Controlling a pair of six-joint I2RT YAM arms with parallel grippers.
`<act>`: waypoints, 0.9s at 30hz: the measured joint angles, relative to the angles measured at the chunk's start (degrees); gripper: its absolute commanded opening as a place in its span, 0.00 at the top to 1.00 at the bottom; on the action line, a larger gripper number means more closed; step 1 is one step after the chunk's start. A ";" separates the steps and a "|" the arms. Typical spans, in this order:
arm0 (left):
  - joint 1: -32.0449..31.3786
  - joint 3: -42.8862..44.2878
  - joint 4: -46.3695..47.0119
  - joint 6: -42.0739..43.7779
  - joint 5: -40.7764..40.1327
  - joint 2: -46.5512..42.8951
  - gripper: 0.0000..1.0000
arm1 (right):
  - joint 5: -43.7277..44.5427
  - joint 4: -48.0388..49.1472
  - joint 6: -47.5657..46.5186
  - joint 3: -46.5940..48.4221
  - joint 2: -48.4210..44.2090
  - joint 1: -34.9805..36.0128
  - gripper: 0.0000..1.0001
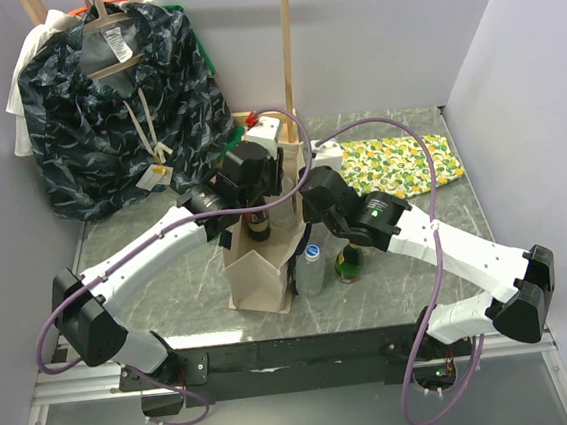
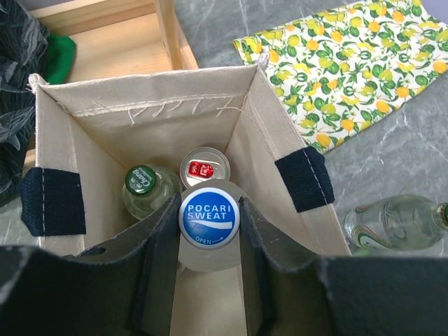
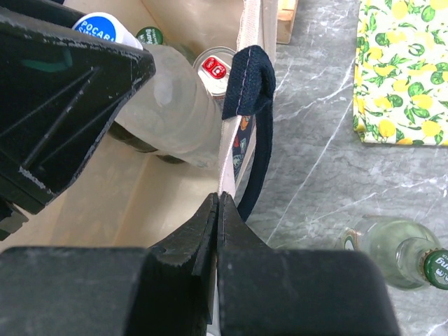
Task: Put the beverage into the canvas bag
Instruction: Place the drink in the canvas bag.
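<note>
Gripping blue-capped bottle (image 2: 208, 215) inside canvas bag (image 2: 154, 119) with left gripper (image 2: 208, 245), half-open around it; pinching bag's right rim with right gripper (image 3: 218, 210), closed tight; hidden from above, seen at the wrists: can (image 2: 204, 168), green-capped bottle (image 2: 143, 180) alongside

I am working in a robotics lab test cell: plain pale partition walls (image 1: 387, 32) box in a grey marble-patterned tabletop (image 1: 191, 292), and a black mounting rail (image 1: 297, 353) runs along its near edge.

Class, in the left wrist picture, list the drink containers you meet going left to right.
Green-capped bottle → Pocari Sweat bottle → clear glass bottle outside the canvas bag. The can overlaps the Pocari cap, so it is omitted.
</note>
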 measured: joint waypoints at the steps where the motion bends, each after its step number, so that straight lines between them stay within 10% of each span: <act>1: 0.00 -0.13 0.28 0.00 -0.28 0.00 0.99 | 0.00 0.00 0.09 0.00 0.00 0.00 1.00; 27: -0.04 -4.39 2.84 -1.95 -0.74 2.36 0.99 | 0.68 0.70 1.44 -1.27 -0.74 -0.02 0.97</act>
